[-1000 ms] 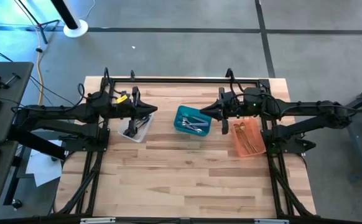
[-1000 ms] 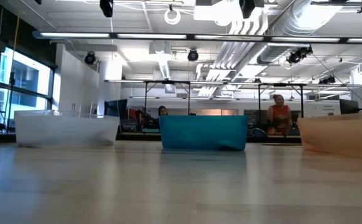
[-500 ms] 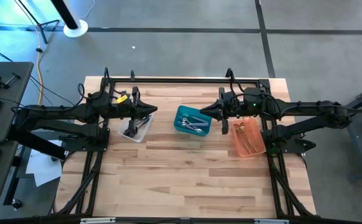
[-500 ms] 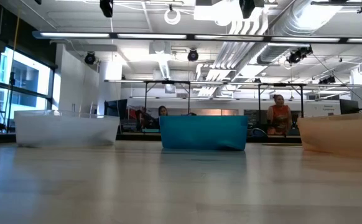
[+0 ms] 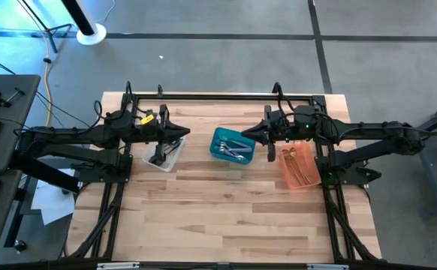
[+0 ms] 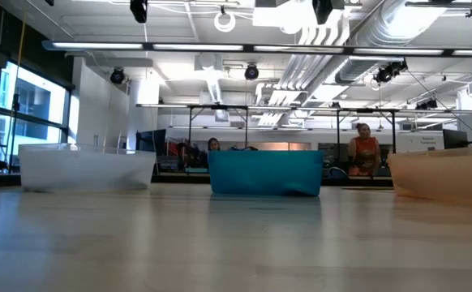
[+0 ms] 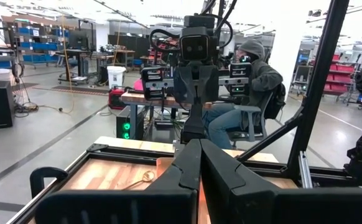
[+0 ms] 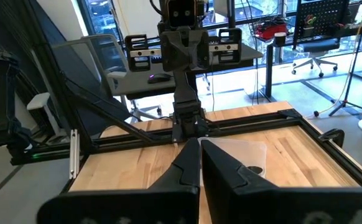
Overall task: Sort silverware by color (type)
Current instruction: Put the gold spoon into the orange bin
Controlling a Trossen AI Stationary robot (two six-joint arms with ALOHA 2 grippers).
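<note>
Three bins stand in a row across the table's far half. The clear bin at the left holds dark silverware. In the teal bin at the middle lies silver silverware. Gold silverware lies in the orange bin at the right. My left gripper hovers shut above the clear bin's right end, pointing level toward the table's right. My right gripper hovers shut above the teal bin's right end, pointing left. Both hold nothing, and their fingertips meet in the wrist views.
Bare wood fills the table's near half. A black frame runs along the far edge and both sides. In the low view the clear bin, teal bin and orange bin rest on the tabletop. A person sits beyond the table.
</note>
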